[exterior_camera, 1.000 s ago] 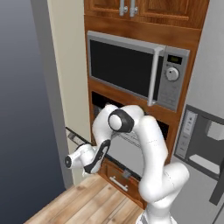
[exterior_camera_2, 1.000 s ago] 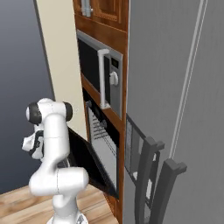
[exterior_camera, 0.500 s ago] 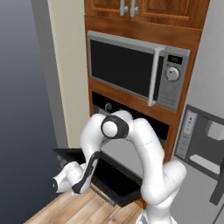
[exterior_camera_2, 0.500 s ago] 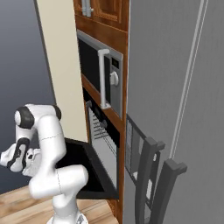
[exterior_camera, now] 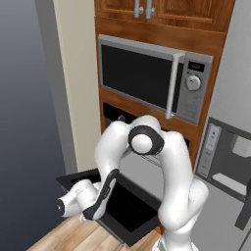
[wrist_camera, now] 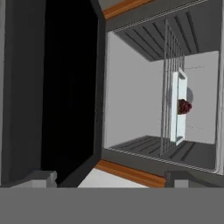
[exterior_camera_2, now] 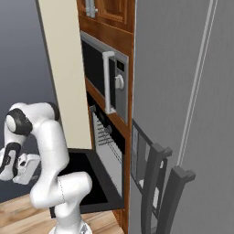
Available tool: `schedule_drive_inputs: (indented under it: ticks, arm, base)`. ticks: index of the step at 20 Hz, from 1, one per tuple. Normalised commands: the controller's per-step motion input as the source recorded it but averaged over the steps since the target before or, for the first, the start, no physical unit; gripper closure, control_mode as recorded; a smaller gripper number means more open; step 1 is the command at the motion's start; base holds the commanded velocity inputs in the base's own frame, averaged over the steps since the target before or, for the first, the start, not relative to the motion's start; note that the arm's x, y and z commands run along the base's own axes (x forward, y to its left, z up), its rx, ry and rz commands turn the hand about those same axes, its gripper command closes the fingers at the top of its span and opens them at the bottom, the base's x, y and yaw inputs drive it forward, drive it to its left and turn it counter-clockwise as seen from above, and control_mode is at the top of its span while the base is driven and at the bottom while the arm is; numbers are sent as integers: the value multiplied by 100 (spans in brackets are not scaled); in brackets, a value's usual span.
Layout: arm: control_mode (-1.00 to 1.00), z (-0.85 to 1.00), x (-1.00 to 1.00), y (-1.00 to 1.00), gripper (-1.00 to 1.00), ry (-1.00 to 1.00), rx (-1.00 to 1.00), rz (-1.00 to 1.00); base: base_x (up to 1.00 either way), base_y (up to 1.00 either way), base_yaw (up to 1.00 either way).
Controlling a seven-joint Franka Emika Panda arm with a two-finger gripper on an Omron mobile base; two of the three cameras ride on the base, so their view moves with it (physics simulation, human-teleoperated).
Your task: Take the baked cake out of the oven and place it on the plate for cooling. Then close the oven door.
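Cake: small dark red-brown lump on pale tray, on the wire rack deep in the oven. Likely light, soft, crumbly; best pinched gently across its sides.

Door: dropped flat, black.

Gripper: low, outside the door's edge, empty; fingers spread wide.

Room: wood cabinetry, microwave above, wooden floor. Plate: not seen.

Glossy white rounded arm, dark joint rings.
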Motion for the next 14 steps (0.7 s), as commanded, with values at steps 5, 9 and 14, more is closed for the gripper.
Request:
schedule_drive_inputs:
  ticks: [5, 9, 14]
  arm:
    - [-100, 12, 58, -73, -100, 0, 0, -10]
    - [-100, 15, 52, -72, -100, 0, 0, -13]
    - [-100, 9, 40, -58, -100, 0, -1, -13]
  base:
    - [0, 0, 0]
    - [0, 0, 0]
    - [0, 0, 0]
